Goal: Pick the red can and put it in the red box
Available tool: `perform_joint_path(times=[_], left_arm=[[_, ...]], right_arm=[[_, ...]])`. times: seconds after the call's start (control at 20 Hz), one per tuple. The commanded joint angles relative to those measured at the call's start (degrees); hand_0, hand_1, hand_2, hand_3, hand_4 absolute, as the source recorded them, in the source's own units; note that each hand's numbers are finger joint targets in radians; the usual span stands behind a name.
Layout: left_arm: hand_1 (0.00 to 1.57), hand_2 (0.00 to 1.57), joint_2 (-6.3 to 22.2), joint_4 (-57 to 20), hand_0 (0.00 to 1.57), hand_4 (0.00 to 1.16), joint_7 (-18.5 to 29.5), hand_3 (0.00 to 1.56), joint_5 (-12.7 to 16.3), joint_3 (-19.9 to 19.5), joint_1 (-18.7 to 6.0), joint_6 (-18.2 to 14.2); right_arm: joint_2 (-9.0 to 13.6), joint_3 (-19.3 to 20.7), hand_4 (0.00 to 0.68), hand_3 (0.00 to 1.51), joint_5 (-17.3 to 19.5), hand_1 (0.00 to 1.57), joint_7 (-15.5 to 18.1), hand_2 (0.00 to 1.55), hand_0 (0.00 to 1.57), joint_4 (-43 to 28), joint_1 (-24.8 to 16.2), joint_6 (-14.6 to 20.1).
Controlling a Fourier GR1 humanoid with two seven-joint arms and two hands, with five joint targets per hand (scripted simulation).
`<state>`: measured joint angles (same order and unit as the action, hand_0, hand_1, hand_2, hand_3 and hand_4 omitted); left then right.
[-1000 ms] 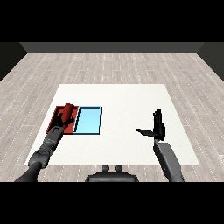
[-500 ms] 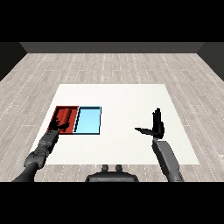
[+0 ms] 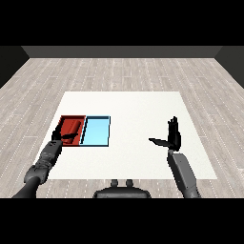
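The red can [image 3: 72,126] lies on its side inside the red tray [image 3: 65,118], at the table's left. My left hand [image 3: 59,138] hovers over the tray's near left corner, its thumb reaching over the can, with its fingers relaxed and holding nothing. My right hand [image 3: 173,138] is raised above the right part of the table, far from both trays. Its fingers are straight and its thumb sticks out to the left.
The light blue tray [image 3: 97,132] lies against the red tray's right side and holds nothing. White table [image 3: 133,109] stretches between the trays and my right hand. Grey wooden floor surrounds the table.
My left hand has drawn back toward me from over the red tray, uncovering the can that now lies in it. The right hand has stayed in place.
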<state>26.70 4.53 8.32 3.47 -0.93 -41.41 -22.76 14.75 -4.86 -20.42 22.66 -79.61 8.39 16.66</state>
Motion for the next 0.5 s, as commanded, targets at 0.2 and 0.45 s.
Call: perform_joint_path(times=[0.2, 0.45], left_arm=[[1.36, 1.25, 3.15, 10.04, 1.36, 0.00, 15.73, 0.00, 7.82, -7.91, -0.49, 10.21], [0.00, 0.00, -4.60, 19.90, 0.00, 0.00, 23.60, 0.00, 9.23, -6.91, 3.16, 13.95]], right_arm=[[-1.43, -0.91, 0.000, 0.00, -0.18, 0.00, 2.86, 0.00, 0.00, -1.38, -0.60, -2.67], [-1.66, -3.54, 0.000, 0.00, 1.09, 0.00, 3.30, 0.00, 0.00, -2.75, -2.11, -4.73]])
